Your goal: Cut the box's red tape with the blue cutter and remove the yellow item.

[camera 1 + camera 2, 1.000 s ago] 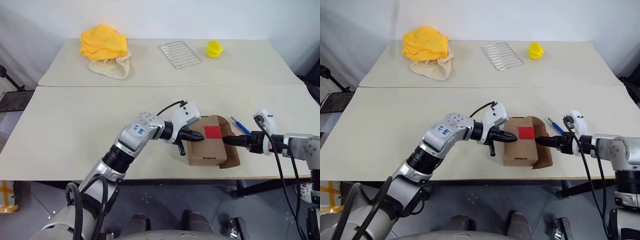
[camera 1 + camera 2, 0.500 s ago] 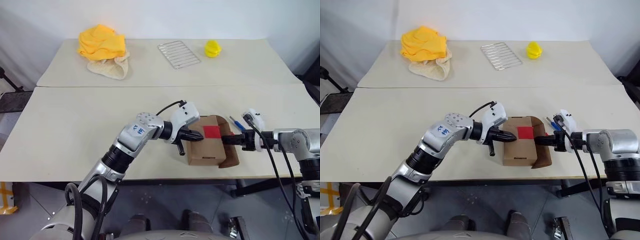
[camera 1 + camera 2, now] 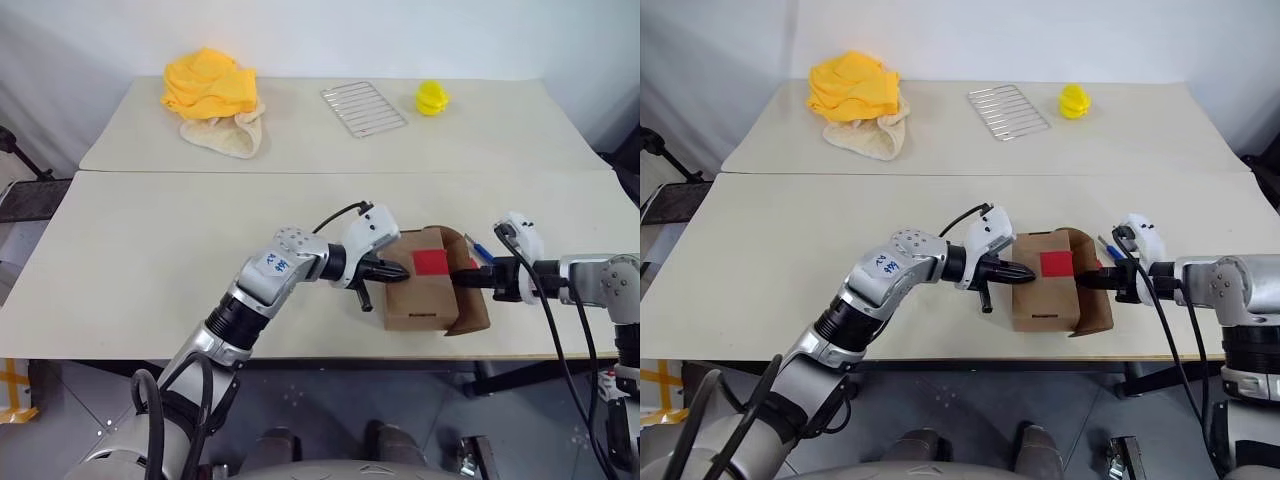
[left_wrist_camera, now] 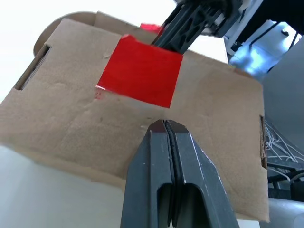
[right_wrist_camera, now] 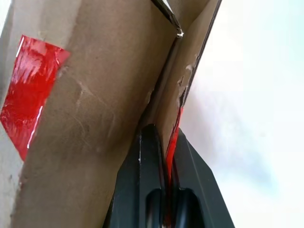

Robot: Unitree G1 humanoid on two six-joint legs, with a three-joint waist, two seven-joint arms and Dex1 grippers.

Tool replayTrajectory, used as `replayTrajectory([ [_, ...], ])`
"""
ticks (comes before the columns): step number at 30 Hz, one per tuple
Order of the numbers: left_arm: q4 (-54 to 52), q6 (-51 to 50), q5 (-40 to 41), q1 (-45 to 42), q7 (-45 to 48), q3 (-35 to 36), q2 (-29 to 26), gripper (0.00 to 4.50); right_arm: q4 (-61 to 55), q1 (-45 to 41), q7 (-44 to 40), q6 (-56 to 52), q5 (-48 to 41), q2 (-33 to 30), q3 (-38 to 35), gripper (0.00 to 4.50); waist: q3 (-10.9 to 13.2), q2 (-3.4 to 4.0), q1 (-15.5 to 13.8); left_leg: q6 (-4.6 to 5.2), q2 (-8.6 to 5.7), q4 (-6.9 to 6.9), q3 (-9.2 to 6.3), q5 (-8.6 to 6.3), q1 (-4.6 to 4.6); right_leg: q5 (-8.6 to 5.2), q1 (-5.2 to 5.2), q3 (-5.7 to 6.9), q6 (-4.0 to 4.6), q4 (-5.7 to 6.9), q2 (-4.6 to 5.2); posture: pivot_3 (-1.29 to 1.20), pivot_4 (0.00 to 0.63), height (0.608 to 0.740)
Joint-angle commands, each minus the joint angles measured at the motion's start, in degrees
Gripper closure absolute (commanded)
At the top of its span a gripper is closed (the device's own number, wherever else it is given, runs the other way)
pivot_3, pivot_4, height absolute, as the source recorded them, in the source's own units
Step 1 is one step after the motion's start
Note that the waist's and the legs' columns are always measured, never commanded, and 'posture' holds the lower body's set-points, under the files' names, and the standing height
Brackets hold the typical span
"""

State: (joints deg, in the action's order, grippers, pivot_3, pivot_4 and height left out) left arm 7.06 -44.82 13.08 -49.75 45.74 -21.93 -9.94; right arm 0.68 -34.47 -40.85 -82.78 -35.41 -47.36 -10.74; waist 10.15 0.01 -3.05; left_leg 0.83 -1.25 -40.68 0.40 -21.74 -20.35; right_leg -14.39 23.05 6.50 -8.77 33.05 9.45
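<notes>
Tabletop [image 3: 150, 250] holds box [image 3: 425, 300], flap pinched by right claw [image 3: 468, 279].

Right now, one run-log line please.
left tool: shut, against box | right tool: shut on box flap | blue cutter: on table

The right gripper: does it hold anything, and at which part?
The right gripper is shut on the box's open side flap, at its red-taped edge.
</notes>
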Motion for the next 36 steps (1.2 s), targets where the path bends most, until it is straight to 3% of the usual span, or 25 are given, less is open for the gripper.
replayTrajectory([
  [1, 1.2, -1.24, -1.45, 1.29, -1.51, -0.86, 0.19, 4.5, -5.9, -1.69, 3.74, -3.67, -0.95, 0.21, -5.63, 4.47, 0.0, 0.0, -0.02, 0.0, 0.0, 0.0, 0.0, 0.0, 0.0, 0.0, 0.0, 0.0, 0.0, 0.0, 0.0, 0.0, 0.15, 0.74],
  [6, 0.28, -2.07, -1.16, 2.17, -2.78, -0.26, 1.07, 4.5, -12.83, -3.38, 7.73, -9.46, -2.04, 0.57, -8.29, 4.47, 0.0, 0.0, -0.03, 0.0, -0.01, 0.0, -0.01, 0.0, -0.01, 0.0, 0.01, 0.0, 0.0, -0.01, 0.0, 0.0, 0.15, 0.74],
  [14, -2.75, -4.81, -0.01, 4.82, -5.78, 1.04, 3.55, 4.5, -18.0, -7.41, 18.72, -9.72, -12.95, -3.08, -7.63, 4.47, 0.01, 0.01, -0.19, 0.0, -0.01, 0.01, -0.01, 0.0, -0.04, 0.0, 0.05, -0.01, 0.0, -0.01, 0.0, 0.0, 0.15, 0.74],
  [24, 2.93, -0.51, -1.16, 4.92, -8.62, 2.83, 6.69, 4.5, -19.61, -4.85, 36.92, -9.72, -29.49, -4.26, -6.87, 4.47, 0.01, 0.01, -0.12, 0.01, -0.02, 0.02, 0.0, 0.0, -0.16, 0.01, 0.17, 0.01, 0.0, -0.03, 0.01, 0.0, 0.15, 0.74],
  [32, 2.09, 1.08, -0.06, 7.18, -6.81, 5.63, 3.16, 4.5, -19.23, -5.28, 51.34, -9.72, -39.81, -2.82, -6.75, 4.47, 0.01, 0.01, 0.29, 0.02, 0.02, 0.1, 0.09, 0.0, -0.21, 0.01, 0.34, -0.04, 0.01, 0.02, 0.0, 0.0, 0.15, 0.74],
  [36, -1.94, -1.92, 6.87, 8.11, -1.91, 12.72, -0.65, 4.5, -18.57, -7.97, 56.12, -9.72, -43.67, -3.29, -5.32, 4.47, 0.01, 0.02, 0.79, 0.02, 0.04, 0.13, 0.13, 0.0, -0.37, 0.01, 0.56, -0.05, 0.02, 0.05, -0.01, 0.0, 0.15, 0.74],
])
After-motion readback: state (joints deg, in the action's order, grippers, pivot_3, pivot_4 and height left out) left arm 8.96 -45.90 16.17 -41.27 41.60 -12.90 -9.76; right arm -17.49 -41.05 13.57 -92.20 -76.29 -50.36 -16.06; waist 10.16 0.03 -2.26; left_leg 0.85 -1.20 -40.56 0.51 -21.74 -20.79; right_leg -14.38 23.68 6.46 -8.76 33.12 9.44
